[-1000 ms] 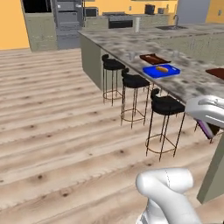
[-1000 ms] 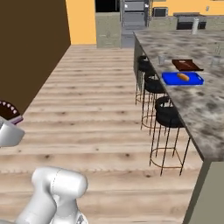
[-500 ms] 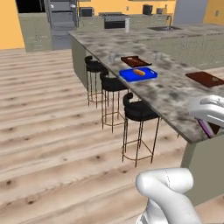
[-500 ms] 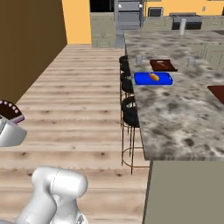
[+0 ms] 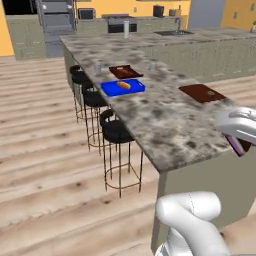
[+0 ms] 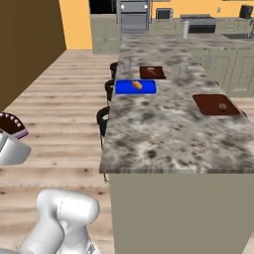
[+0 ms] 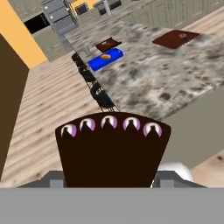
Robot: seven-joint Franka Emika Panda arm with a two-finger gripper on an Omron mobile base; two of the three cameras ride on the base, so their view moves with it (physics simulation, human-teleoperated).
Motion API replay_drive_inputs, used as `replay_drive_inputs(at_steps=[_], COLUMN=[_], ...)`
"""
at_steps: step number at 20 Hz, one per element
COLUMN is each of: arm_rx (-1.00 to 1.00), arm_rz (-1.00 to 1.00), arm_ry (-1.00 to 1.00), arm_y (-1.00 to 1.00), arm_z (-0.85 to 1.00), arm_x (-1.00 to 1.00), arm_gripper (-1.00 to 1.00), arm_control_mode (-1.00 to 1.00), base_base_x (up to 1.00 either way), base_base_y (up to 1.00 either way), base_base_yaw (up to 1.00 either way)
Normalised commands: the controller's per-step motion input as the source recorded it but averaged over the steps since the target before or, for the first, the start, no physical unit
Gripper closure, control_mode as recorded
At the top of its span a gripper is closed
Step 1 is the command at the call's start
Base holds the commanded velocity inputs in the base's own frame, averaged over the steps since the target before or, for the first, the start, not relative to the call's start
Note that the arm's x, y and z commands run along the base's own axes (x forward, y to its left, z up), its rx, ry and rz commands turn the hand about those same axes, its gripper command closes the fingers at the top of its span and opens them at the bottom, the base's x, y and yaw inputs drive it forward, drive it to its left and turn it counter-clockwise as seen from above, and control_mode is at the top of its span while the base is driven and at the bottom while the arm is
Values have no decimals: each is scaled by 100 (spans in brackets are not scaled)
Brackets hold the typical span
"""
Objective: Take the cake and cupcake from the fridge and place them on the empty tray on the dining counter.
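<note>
your pincer [image 7: 107, 186] is closed on the cake [image 7: 113, 151]: in the hand view the dark chocolate slice sits right between the two finger tips, its broad end up, with a row of pink and white dollops along the top edge. in the right base view you see the same slice [image 6: 12, 125] at the far left, perched above the white hand, well short of the dining surface [image 6: 163, 124]. in the left base view a purple-edged sliver of it [image 5: 236, 145] pokes out under the hand at the right edge. the dining surface [image 5: 160, 112] runs away from you as a long grey speckled slab with dark blotches, on a plain grey-green base. the tray [image 6: 215, 104] lies flat on it toward its right side in the right base view, dark reddish-brown, with a small greyish round thing on its right part that is too small to name; you find the same tray [image 5: 201, 93] in the left base view and at the upper right of the hand view [image 7: 176, 38]. farther along the slab sits a blue tray [image 6: 136, 87] carrying an orange item [image 6: 137, 85], and just beyond it a smaller brown board [image 6: 152, 72]. black bar stools [image 5: 118, 133] line the slab's left side over the pale wood floor [image 5: 45, 165]. at the far end of the room stands the grey fridge [image 6: 133, 13].
</note>
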Motion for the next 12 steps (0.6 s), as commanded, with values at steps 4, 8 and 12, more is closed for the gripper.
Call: replay_drive_inputs(at_steps=[4,8,12], arm_rx=[0,0,0], arm_rz=[0,0,0], arm_ry=[0,0,0], arm_y=[0,0,0], arm_z=[0,0,0], arm_x=[0,0,0], arm_gripper=[100,100,100], arm_control_mode=[100,100,100], base_base_x=[-27,-18,-6], base_base_y=[-100,-100,-100], base_base_yaw=[0,0,20])
